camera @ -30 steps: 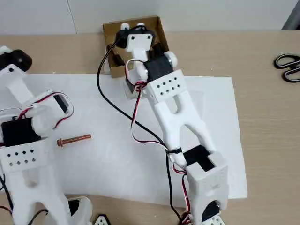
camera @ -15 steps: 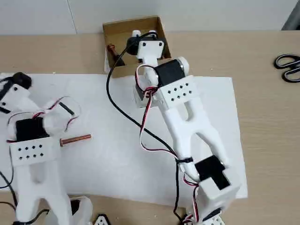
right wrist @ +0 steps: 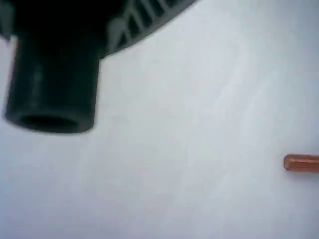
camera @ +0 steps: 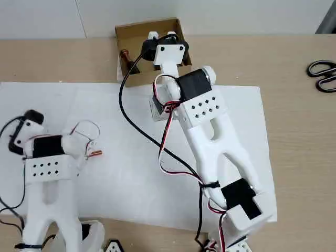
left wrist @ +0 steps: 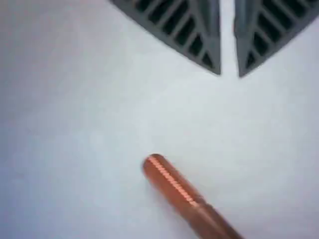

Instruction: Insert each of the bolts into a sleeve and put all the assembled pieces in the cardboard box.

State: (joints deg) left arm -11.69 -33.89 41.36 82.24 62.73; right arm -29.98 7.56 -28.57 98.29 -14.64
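1. Left gripper (left wrist: 229, 74): the jaws stand slightly apart with nothing between them. It hangs over the white paper (camera: 121, 178), near the threaded end of the bolt (left wrist: 174, 186) but clear of it.
2. Bolt: it lies flat on the paper, partly under the left arm in the high view.
3. Right gripper (camera: 153, 42): it is over the white paper. Whether it is apart or together cannot be told.
4. Sleeve (right wrist: 52, 84): black, seen directly against the gripper body in the right wrist view.
5. Box: a copper-headed piece (camera: 125, 54) lies inside.

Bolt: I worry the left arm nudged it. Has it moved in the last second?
No. The bolt's free tip lies at the same spot on the paper; the left arm now covers the rest.
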